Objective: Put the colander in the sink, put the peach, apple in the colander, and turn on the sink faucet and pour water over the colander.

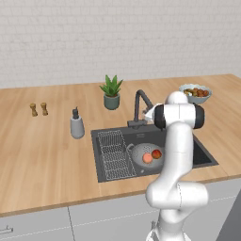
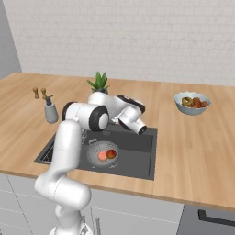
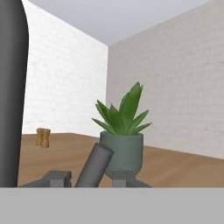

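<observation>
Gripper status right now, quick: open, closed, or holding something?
Gripper: open and holding nothing; the faucet lever stands between its fingertips, but contact cannot be told.

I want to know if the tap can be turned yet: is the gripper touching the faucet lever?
Cannot tell. In the hand view the lever rises between the gripper fingertips, but no contact or gap is plain there; both base views hide the fingers behind the arm.
</observation>
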### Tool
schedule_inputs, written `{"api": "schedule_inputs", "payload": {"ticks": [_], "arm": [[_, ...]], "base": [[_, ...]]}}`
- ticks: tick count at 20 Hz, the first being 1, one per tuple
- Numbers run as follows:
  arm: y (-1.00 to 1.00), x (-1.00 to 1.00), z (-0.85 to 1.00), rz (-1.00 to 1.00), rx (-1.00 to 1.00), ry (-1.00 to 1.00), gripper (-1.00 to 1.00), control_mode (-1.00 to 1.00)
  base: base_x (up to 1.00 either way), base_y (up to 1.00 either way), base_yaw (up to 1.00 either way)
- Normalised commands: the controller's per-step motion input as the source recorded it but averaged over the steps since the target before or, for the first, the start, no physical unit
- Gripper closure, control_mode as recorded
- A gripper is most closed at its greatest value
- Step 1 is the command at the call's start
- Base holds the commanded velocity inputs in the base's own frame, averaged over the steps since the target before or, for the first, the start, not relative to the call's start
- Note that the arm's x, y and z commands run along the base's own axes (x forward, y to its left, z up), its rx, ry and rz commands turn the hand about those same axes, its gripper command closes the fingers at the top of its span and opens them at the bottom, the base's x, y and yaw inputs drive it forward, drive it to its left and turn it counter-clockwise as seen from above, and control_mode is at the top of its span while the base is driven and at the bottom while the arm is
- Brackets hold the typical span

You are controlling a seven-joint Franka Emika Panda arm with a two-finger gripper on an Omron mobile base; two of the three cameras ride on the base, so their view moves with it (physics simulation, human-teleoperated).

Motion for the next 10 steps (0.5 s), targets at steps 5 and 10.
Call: {"api": "schedule_inputs", "payload": {"ticks": [5,10], "arm": [[-0.67,0.00,-0.03,0.00,0.00,0.00,1.00,-1.00],[-0.60,0.00,-0.02,0.00,0.00,0.00,1.00,-1.00]], "base": [[0.00,0.00,0.00],[0.00,0.00,0.00]]}}
